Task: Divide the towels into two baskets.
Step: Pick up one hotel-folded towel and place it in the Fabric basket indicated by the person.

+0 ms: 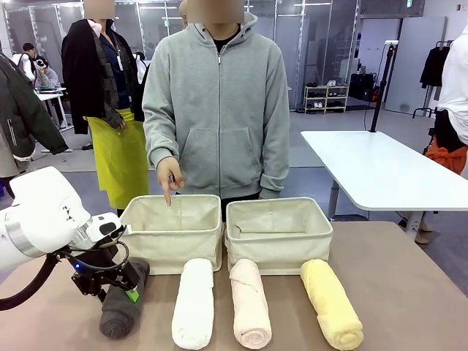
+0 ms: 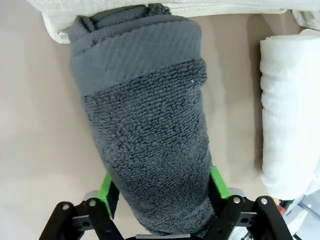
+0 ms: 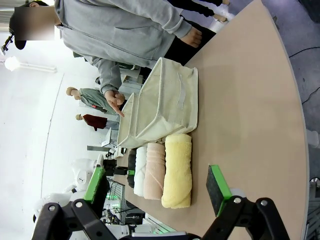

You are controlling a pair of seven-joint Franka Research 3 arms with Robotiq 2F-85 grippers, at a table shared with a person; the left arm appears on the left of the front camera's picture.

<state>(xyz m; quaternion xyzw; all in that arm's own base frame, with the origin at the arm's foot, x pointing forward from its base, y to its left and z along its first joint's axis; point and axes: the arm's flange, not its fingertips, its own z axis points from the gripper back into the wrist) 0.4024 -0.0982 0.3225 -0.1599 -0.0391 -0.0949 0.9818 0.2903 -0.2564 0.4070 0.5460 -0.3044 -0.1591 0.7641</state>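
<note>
My left claw (image 2: 161, 189) pinches the middle of the dark grey towel (image 2: 145, 120), which lies on the bench (image 2: 35, 125). Its long axis runs straight away from me to the left basket (image 1: 172, 245), just beyond. My right claw (image 3: 156, 177) hangs spread, farther off.

Four towels lie in a row on table (image 1: 409, 292), robot's side. L to R: leftmost towel (image 1: 117, 314), 2nd towel (image 1: 194, 303), 3rd towel (image 1: 249, 303), rightmost towel (image 1: 331, 294). Behind them, L basket (image 1: 172, 252) & R basket (image 1: 278, 254) stand side by side. L gripper (image 2: 162, 187) straddles leftmost towel, pads touching both its sides. Person's hand (image 1: 170, 175) is over L basket's far rim.
</note>
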